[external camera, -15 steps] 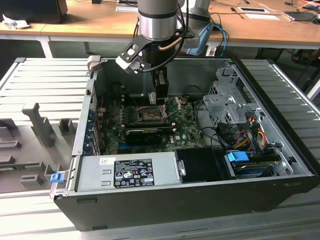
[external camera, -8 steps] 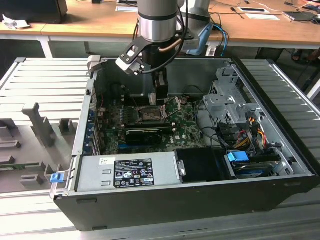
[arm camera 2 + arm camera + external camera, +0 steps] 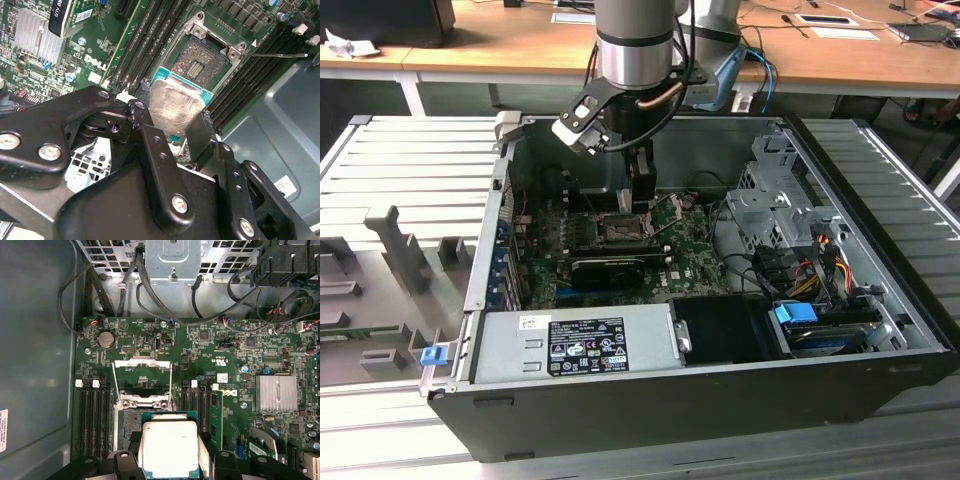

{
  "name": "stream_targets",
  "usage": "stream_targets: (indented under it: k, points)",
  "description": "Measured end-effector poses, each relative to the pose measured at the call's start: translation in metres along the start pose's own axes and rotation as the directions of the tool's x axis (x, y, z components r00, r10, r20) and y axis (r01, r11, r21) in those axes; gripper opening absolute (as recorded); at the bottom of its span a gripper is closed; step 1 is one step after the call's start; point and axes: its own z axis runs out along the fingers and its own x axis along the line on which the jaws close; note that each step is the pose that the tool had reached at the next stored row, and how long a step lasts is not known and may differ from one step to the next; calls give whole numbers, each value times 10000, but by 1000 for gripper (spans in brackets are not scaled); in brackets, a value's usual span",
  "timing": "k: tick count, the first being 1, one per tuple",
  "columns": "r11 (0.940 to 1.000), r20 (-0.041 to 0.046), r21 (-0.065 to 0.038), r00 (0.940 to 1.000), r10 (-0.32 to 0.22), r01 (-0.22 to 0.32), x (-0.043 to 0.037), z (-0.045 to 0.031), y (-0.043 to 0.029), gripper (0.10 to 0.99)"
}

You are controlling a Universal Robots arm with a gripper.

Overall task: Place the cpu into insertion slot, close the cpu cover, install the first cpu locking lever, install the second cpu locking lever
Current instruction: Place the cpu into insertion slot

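An open computer case lies on a ribbed grey table in the exterior view, with grey fixtures at the exterior view's left. Inside the case, a power supply sits along the near wall and a long black card lies across the green board. At centre the arm hangs into the case, its gripper just over the slot. A metal drive cage stands at the exterior view's right.

In the second wrist view, past a finned heatsink and the memory banks, the black fingers are clamped on opposite edges of the cpu. The chip lies flat between them, dull silver top up, with a strip of its green base showing. It is close to square, so no long axis stands out. It is held above the board, near the slot, whose dark pin field lies bare. A thin lever juts out beyond the slot.

In the first wrist view the cover is swung open, lying away from the slot toward the drive cage. The cpu overlaps part of the slot, its edges parallel to the rim, with the heatsink well apart.
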Motion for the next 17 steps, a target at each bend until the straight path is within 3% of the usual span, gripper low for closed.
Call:
stream_targets:
  k: [5, 7, 11, 17]
  points:
    - [10000, 2, 3, 10000, 1, -1, -1, 49, -4, 525]
    - [10000, 0, 24, 10000, 0, 0, -3, 167, -16, 525]
    - [9999, -1, 119, 10000, 0, 0, -2, 309, -28, 525]
    - [9999, -1, 123, 10000, 0, 0, 74, 398, -42, 525]
